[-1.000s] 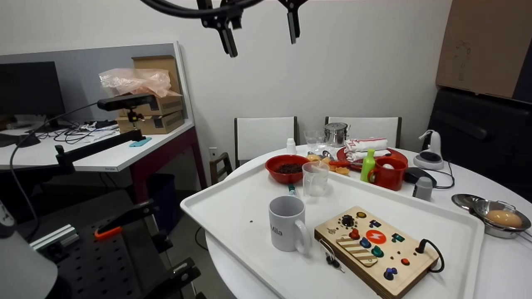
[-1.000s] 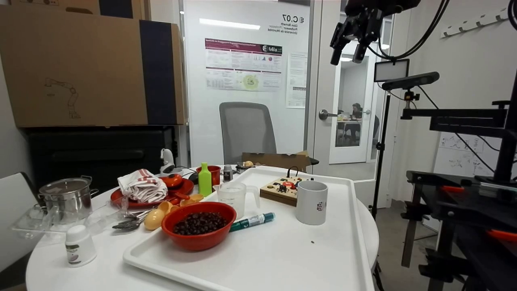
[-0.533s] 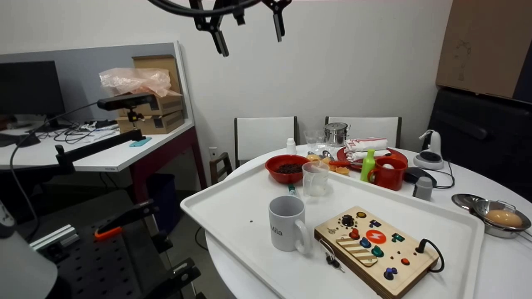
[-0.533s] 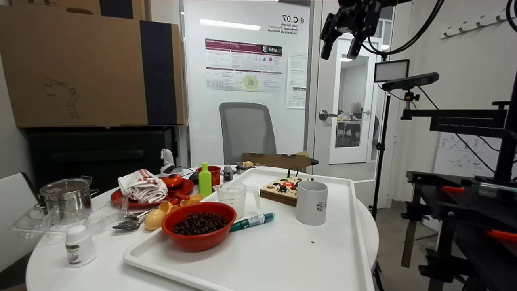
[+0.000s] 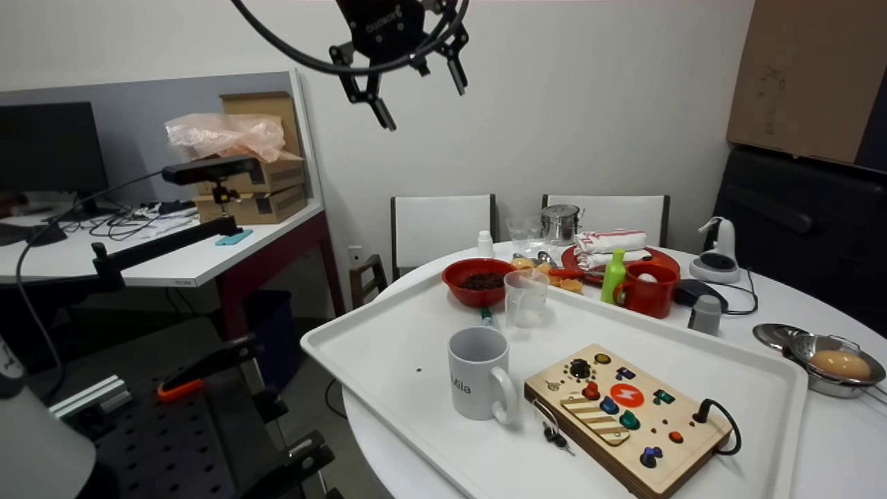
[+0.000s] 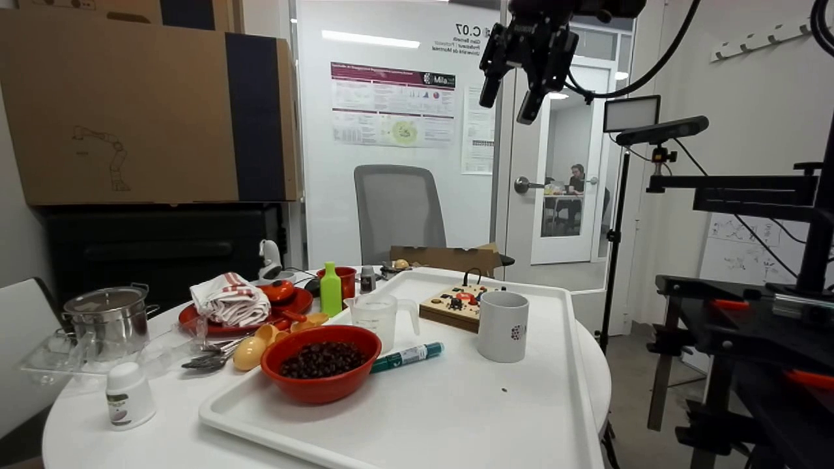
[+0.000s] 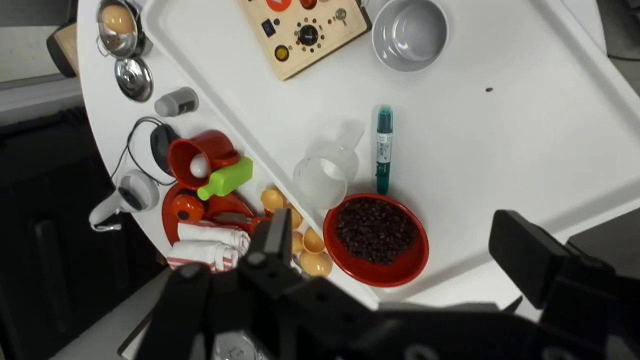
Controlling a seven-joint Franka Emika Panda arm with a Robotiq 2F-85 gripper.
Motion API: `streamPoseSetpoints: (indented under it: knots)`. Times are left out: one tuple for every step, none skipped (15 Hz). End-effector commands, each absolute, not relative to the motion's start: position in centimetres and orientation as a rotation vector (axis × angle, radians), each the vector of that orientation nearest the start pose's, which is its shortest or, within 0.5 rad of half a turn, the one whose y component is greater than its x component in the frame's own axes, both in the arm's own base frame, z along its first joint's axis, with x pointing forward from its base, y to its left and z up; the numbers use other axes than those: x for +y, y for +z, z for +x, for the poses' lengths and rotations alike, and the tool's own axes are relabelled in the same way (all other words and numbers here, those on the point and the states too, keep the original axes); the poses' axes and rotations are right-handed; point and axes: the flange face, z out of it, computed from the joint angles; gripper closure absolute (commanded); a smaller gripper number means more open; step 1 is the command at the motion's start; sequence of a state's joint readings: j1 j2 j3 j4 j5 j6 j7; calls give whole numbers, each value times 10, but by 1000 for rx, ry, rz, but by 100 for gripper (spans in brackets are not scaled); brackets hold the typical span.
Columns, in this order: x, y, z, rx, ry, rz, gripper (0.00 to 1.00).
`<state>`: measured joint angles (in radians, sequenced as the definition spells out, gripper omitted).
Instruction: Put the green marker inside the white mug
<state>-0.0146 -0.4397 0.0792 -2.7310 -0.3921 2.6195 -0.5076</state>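
In both exterior views the one end effector (image 6: 507, 112) hung at the top of the frame, well above everything on the counter (image 6: 174, 426); its two fingers (image 7: 525, 255) stood wide apart and gripped nothing.

One green marker (image 7: 384, 147) lay flat on one white tray (image 7: 500, 150), near the middle of the wrist view, between one upright white mug (image 7: 422, 37) above it and one red bowl (image 7: 377, 279) of dark beans (image 7: 375, 230) below. Its lower end reached the bowl's rim; whether they touched could not be told. One clear measuring jug (image 7: 322, 185) stood just left of the marker, and one wooden control box (image 7: 290, 30) lay at the top of that frame.

Off the tray, toward the left of the wrist view, were one red mug (image 7: 215, 142) holding one white egg (image 7: 199, 166), one lime-green bottle (image 7: 231, 176), and one steel colander (image 7: 122, 47) with one brown egg (image 7: 117, 19) in it.

The counter was round and white. Two white-backed chairs (image 5: 443, 229) stood before a pale wall (image 5: 589, 104), and one grey mesh chair (image 6: 401, 215) at the centre of an exterior view. One large cardboard box (image 6: 130, 117) filled that frame's upper left; one person (image 6: 575, 189) sat farther back, right of centre.
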Motion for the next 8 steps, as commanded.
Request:
streamPoseSetpoints:
  knots:
    - [33, 349, 423, -1411, -281, -3234, 0]
    - [33, 338, 426, -1409, -226, -3245, 0]
    - [32, 327, 429, -1411, -172, -3241, 0]
    - [32, 315, 433, -1413, -117, -3210, 0]
    - [33, 303, 436, -1407, -80, -3154, 0]
    - [34, 293, 440, -1405, -67, -3103, 0]
    - [36, 286, 443, -1395, -51, -3066, 0]
    - [37, 282, 445, -1379, -34, -3039, 0]
